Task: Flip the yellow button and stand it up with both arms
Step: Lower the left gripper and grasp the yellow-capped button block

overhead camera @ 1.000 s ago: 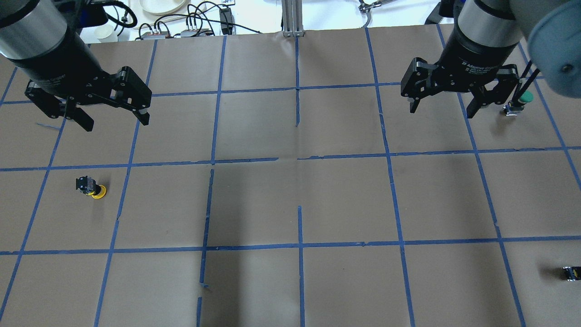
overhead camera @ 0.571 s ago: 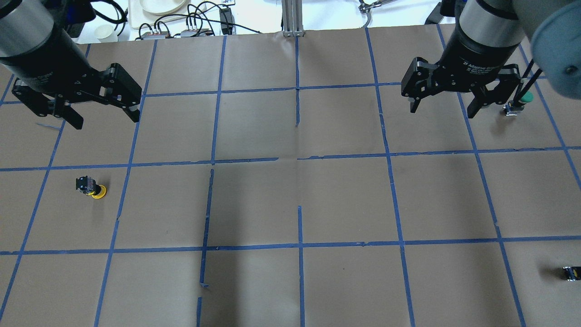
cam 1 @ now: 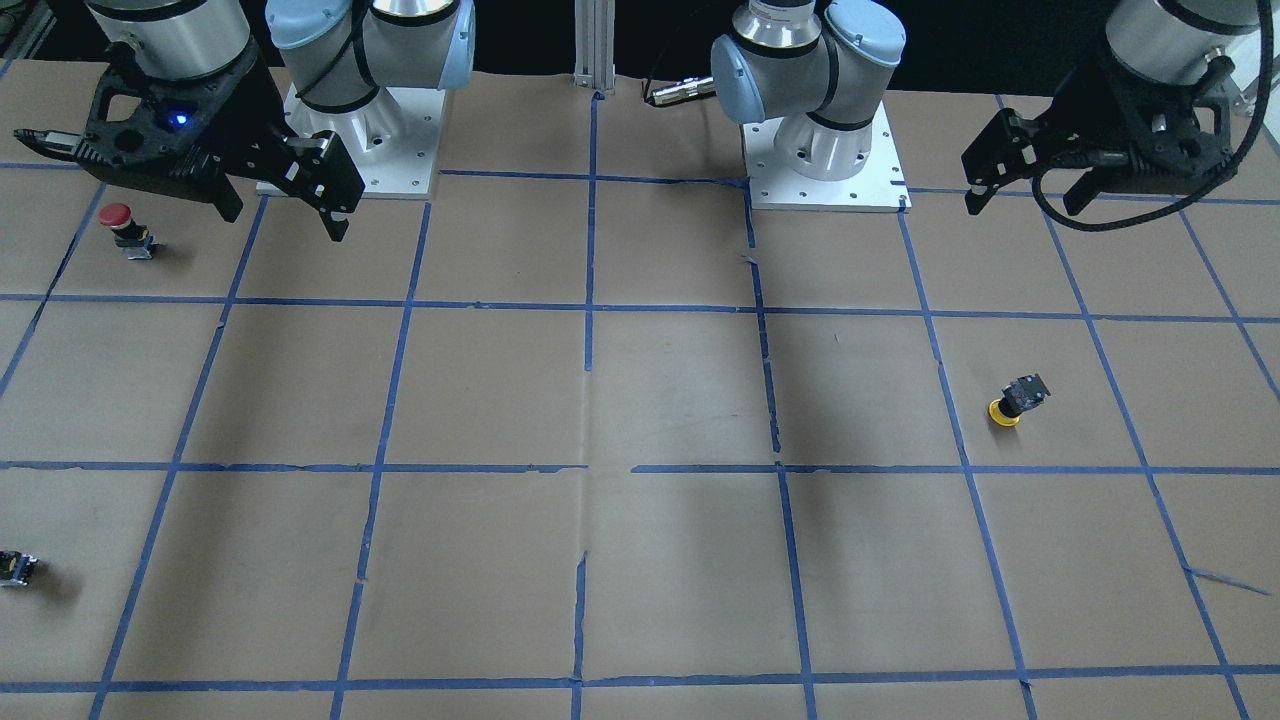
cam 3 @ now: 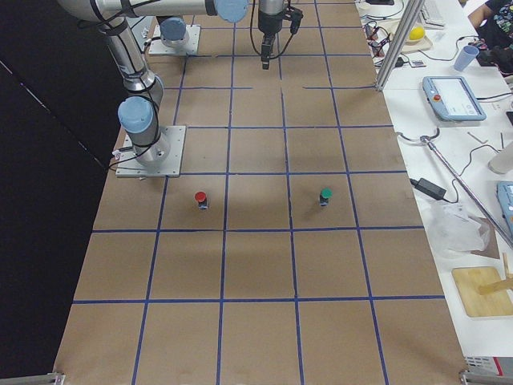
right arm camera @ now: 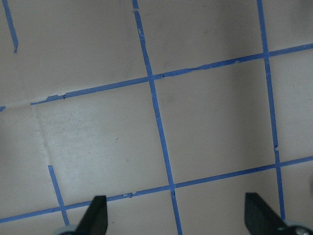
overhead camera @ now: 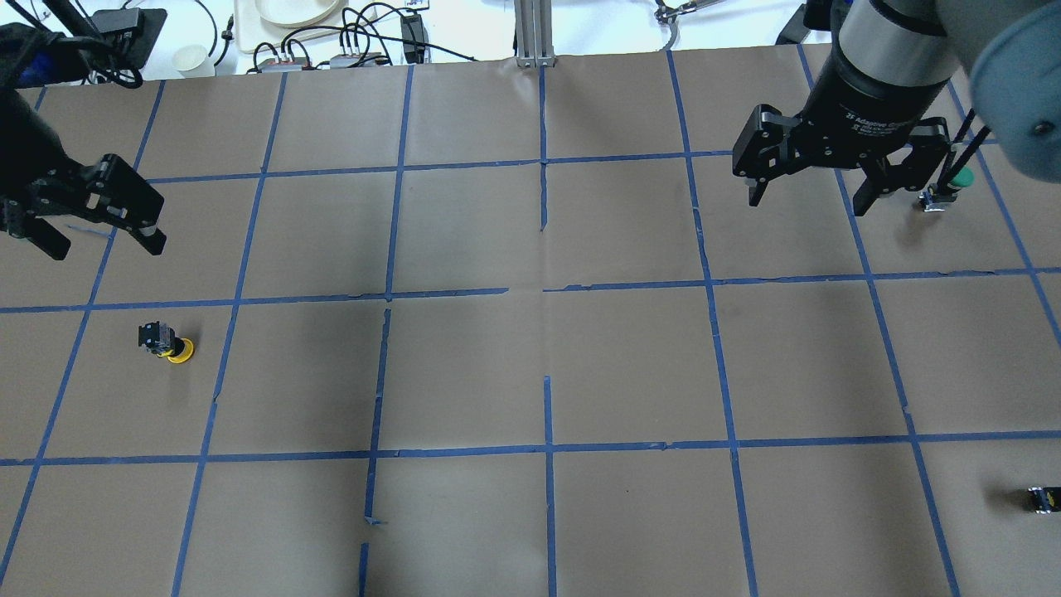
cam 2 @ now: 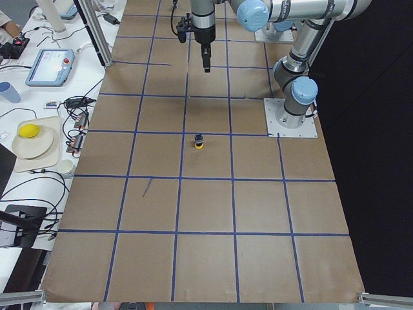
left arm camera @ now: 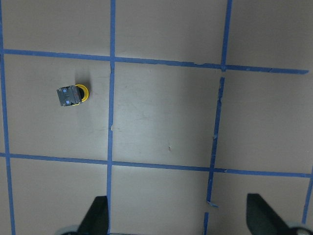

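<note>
The yellow button [overhead camera: 168, 342] stands upside down on the brown paper at the table's left. Its yellow cap rests on the paper and its black body points up. It also shows in the front view [cam 1: 1015, 400], the left side view [cam 2: 200, 141] and the left wrist view [left arm camera: 72, 95]. My left gripper [overhead camera: 104, 245] is open and empty. It hangs above the table, beyond the button and a little left of it, and also shows in the front view [cam 1: 1020, 205]. My right gripper [overhead camera: 808, 203] is open and empty, high over the far right; it shows in the front view too [cam 1: 285, 222].
A green-capped button [overhead camera: 953, 182] stands just right of my right gripper. A red-capped button [cam 1: 118, 222] stands near the right arm's base. A tiny dark part with a yellow mark [overhead camera: 1043, 498] lies at the near right edge. Cables and a plate [overhead camera: 290, 10] lie beyond the table's far edge.
My left gripper has moved to the left in the overhead view, still open. My right gripper and the yellow button have not moved.
</note>
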